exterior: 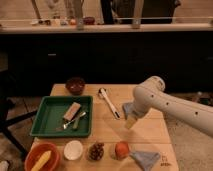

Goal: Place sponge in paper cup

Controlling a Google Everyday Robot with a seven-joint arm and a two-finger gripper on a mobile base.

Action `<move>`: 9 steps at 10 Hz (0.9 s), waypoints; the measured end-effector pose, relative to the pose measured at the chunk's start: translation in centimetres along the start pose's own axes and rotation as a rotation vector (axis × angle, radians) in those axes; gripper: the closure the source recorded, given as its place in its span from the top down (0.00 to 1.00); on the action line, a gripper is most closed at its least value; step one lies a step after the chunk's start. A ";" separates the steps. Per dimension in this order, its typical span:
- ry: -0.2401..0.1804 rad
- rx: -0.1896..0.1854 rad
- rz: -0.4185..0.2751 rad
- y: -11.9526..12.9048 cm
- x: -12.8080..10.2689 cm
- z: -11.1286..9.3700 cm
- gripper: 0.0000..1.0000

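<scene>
A light wooden counter (107,131) seen from above and in front, with a white robot arm (165,102) reaching in from the right. The arm bends downward so that its end effector (131,121) hangs low over the right-hand middle of the counter, fingers spread apart and holding nothing. It sits just in front of the sponge (127,107), a small blue-grey block lying flat on the wood and partly hidden by the arm. That low, open pose suggests the arm is lining up for a pick, though no grasp has been made. The paper cup (73,149), small, white and upright, stands well apart from the sponge in the front row to the left, its mouth open upward and ready to receive it. In that row it stands between an orange bowl (29,152) and a small dark clump, with an orange fruit (121,149) and a blue-grey cloth (146,160) further right. A green tray (60,134) at the left holds a tan block (72,111) and utensils, and a dark red bowl (75,85) sits behind it. The carry can likely reach the cup from behind the front row — the tray's near right corner is the nearest obstacle.
</scene>
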 end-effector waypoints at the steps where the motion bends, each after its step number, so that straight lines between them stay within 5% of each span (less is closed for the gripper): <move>1: 0.000 0.000 -0.001 0.0 -0.1 0.0 0.80; 3: 0.000 0.001 0.022 0.0 0.0 0.1 0.80; 5: 0.015 -0.001 0.115 -0.3 -0.5 1.3 0.80; 9: 0.077 0.000 0.325 -2.4 -2.8 6.8 0.80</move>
